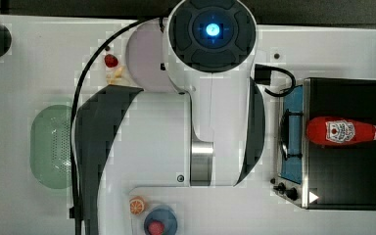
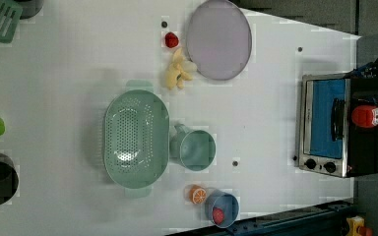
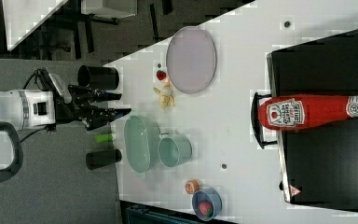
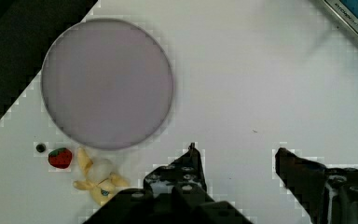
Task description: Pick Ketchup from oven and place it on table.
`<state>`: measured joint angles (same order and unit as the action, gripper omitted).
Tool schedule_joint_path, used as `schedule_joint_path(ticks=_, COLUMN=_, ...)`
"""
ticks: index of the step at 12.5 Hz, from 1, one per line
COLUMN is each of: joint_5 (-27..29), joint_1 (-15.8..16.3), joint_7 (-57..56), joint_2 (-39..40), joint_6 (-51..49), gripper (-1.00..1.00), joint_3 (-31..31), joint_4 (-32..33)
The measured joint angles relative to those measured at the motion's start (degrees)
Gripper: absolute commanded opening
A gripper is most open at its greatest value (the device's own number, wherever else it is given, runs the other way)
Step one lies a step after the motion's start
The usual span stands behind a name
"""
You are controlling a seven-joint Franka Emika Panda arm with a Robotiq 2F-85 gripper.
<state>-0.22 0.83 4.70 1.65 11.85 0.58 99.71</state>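
The ketchup (image 1: 340,131) (image 3: 307,112), a slim red bottle with a white label and cap, rests on the black top of the oven (image 1: 345,176) (image 3: 326,60) at the top view's right. The oven's blue glass door (image 2: 325,118) is closed. My gripper (image 4: 237,154) is open with nothing between its fingers, hovering over bare white table (image 4: 261,84) beside the round plate. In the right view the gripper (image 3: 121,104) is high above the table and far from the bottle.
A grey-lilac plate (image 4: 107,84) lies under the wrist camera, with a strawberry (image 4: 59,157) and a yellowish toy (image 4: 98,179) beside it. A green colander (image 2: 135,140), a green cup (image 2: 194,150), an orange slice (image 2: 197,194) and a blue bowl (image 2: 222,209) sit mid-table.
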Motion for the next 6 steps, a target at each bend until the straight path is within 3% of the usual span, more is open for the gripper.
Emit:
schedule_joint_path(ticks=2, joint_5=0.2, joint_1=-0.8, joint_7=0.1, joint_2=-13.2, joint_6=-12.9, gripper=0.71, joint_3=1.1, joint_4=12.7)
schedule_joint_path(ticks=3, joint_5=-1.6, joint_1=-1.6, joint_7=0.1, joint_2=-22.8, joint_6=-15.7, gripper=0.96, joint_3=1.6, joint_4=14.2)
schedule_joint_path(ticks=6, joint_5=-1.4, joint_1=-2.3, joint_7=0.1, joint_2=-25.7, joint_6=-11.4, gripper=1.0, joint_3=1.9, joint_4=9.1)
